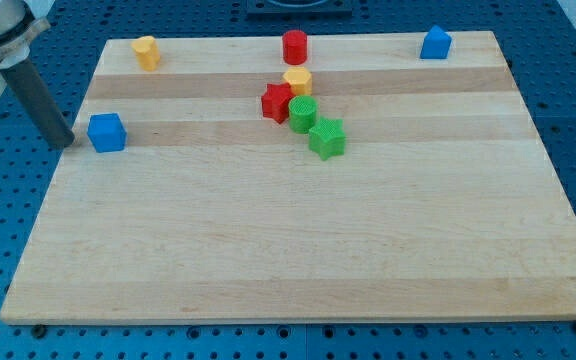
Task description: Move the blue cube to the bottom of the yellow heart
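My tip [65, 141] just left of the blue cube [106, 132], yellow heart [146, 52] above.

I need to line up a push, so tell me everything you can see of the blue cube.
The blue cube is a small, plain, solid-looking block of matte blue, plastic by its look. It sits flat and upright on the wooden board near the view's left edge, well apart from every other block. My tip stands just off its left side, at the board's edge; whether the two touch cannot be told.
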`<state>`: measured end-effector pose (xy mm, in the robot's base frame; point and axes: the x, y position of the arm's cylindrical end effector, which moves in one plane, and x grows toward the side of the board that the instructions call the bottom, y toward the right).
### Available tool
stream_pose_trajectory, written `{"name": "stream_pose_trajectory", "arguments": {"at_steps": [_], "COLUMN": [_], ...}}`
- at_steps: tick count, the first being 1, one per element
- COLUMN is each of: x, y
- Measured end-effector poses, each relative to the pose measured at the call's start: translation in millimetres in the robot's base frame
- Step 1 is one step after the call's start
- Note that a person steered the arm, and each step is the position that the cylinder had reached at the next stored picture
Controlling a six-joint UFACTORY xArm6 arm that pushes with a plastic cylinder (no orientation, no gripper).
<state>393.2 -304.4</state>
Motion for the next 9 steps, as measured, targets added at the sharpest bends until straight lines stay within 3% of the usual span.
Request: {"name": "stream_pose_trajectory", "arguments": {"at_steps": [2, 7, 9], "x": [-17.2, -4.8, 16.3], "y": [18.0, 48.3, 29.8]}}
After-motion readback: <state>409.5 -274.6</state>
